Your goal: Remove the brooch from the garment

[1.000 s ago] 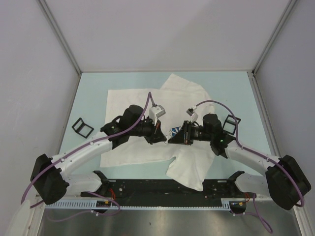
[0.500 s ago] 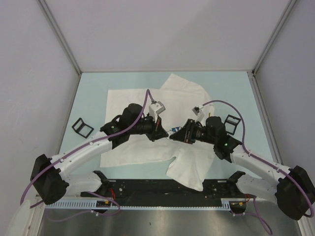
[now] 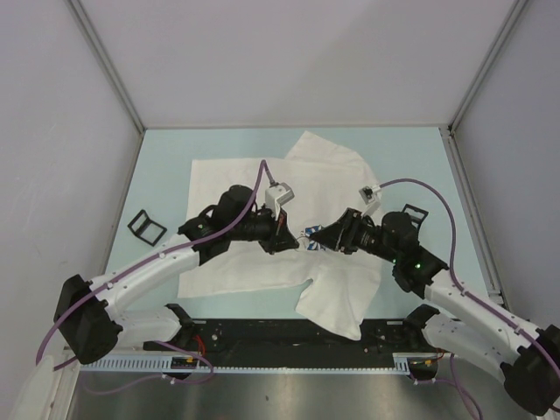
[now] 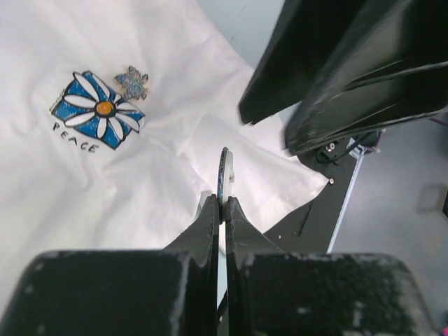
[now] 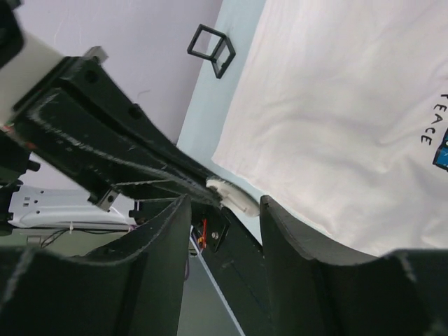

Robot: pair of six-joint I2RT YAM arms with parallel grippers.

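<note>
On garment (image 4: 105,210), one o'clock of flower print (image 4: 98,110): brooch (image 4: 131,82), unremoved. Left jaws pinch sliver (image 4: 224,171); right jaws parted, empty, must grasp brooch.

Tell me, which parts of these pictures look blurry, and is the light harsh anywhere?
Left wrist view: the right end effector blurs up close, flower print sharp. Right wrist view: near fingers soft, shirt crisp. Top view: even light, faint shadows, no glare.
</note>
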